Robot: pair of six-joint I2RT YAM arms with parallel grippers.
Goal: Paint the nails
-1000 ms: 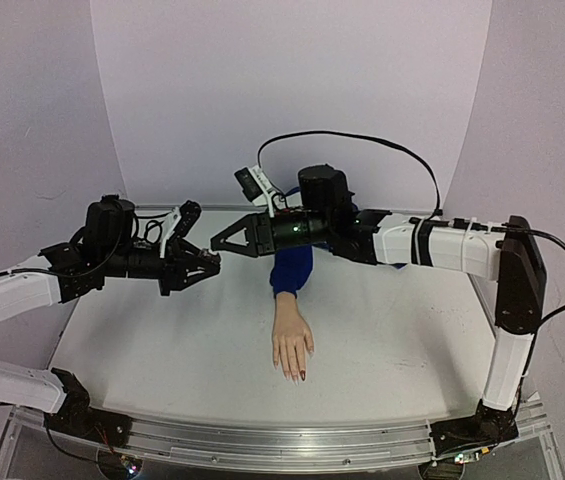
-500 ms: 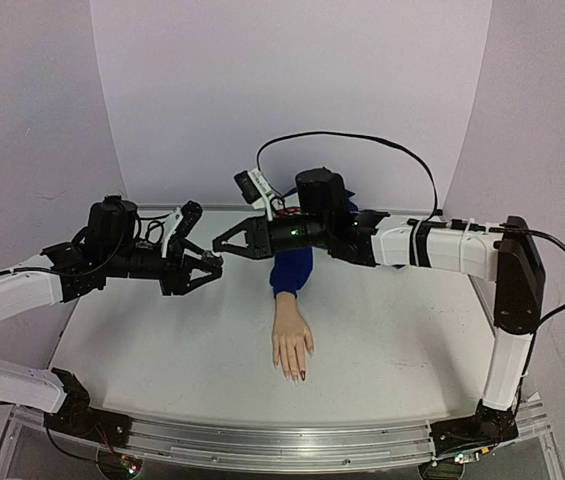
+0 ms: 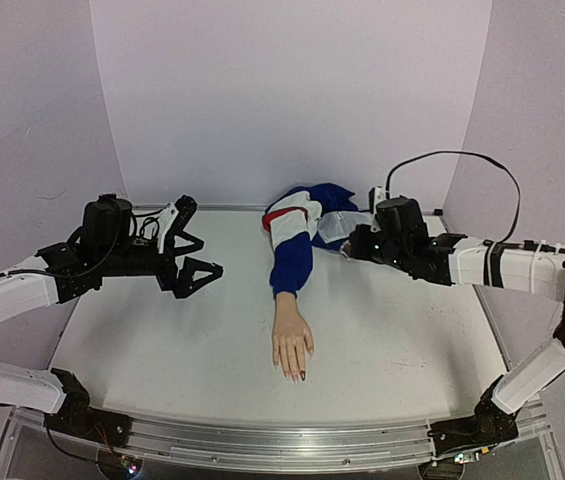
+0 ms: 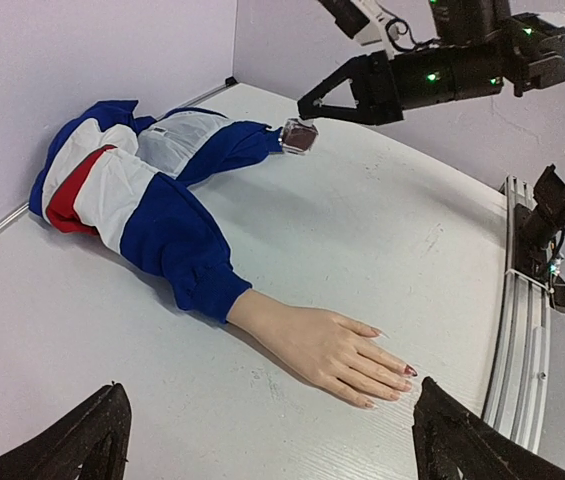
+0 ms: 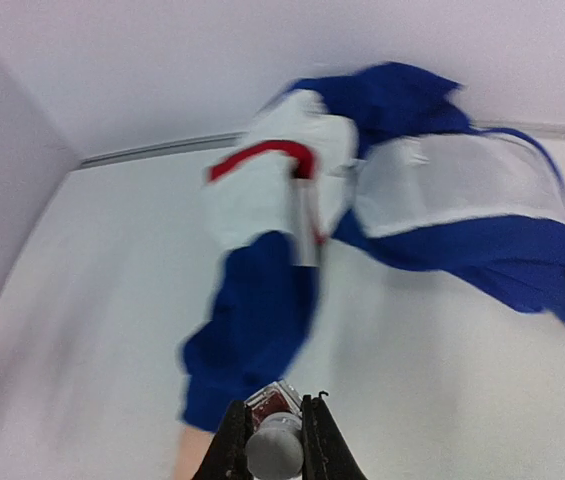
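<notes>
Left fingers [image 4: 77,440] spread wide, empty; right fingers [image 5: 230,448] clamp polish bottle [image 4: 299,137].

Pale lilac walls [image 3: 292,100] enclose a white table [image 3: 162,350] (metal rail [image 3: 262,445] along its near edge).

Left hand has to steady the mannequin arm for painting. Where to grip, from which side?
Probably the bare wrist, just past the blue cuff, from above, straddling its width. The arm lies flat, palm down; the wrist is its narrowest exposed part, away from the nails.
</notes>
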